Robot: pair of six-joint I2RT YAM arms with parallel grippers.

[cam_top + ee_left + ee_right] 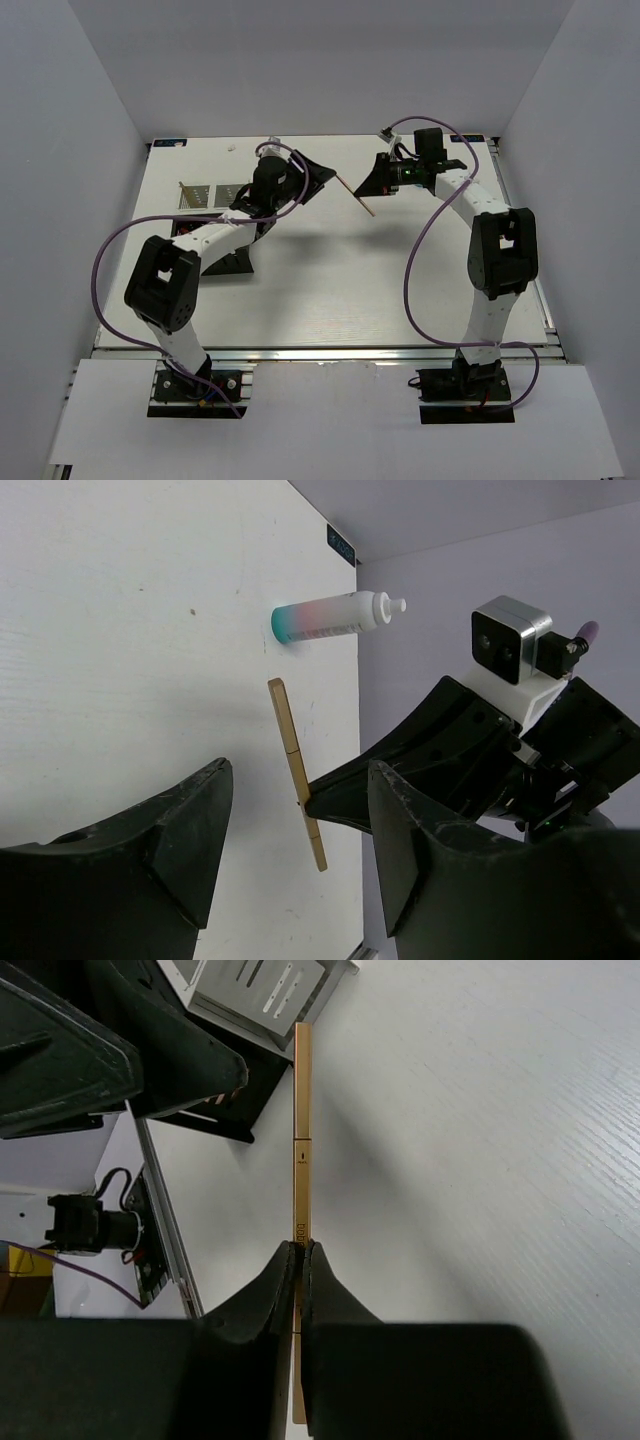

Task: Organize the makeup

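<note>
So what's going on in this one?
The right tool pinches a thin makeup pencil near its middle and holds it out above the table. The left tool, jaws open, straddles the pencil without gripping it: it looks like a handover. A small bottle lies on the table beyond.

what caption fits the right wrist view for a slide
Right hand shut on a thin makeup pencil, held above the white table.

pencil [302, 1140]: golden-tan | bottle [325, 618]: teal-to-pink gradient, white cap | table [330, 290]: white
</note>
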